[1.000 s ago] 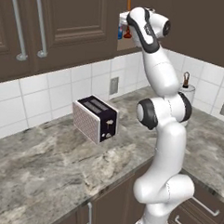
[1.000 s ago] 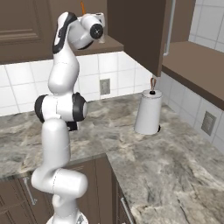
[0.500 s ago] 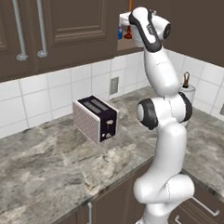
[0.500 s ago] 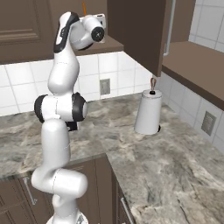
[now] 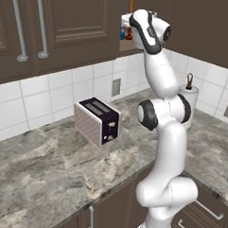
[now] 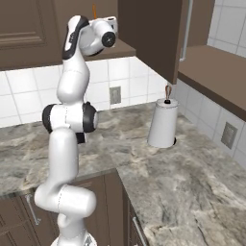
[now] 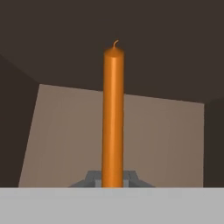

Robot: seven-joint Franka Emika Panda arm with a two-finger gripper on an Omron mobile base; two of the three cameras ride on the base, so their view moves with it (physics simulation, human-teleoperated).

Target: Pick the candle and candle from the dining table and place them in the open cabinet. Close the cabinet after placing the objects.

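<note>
Gripper (image 7: 113,183) clamped on the orange taper candle (image 7: 113,116), which stands upright between its tips inside the open cabinet (image 7: 118,135), above the pale shelf floor. Over the last second the hand has eased slightly further into the opening, seen from the left base view. My judgement: the candle is nearly placed, needing only lowering and release.
</note>
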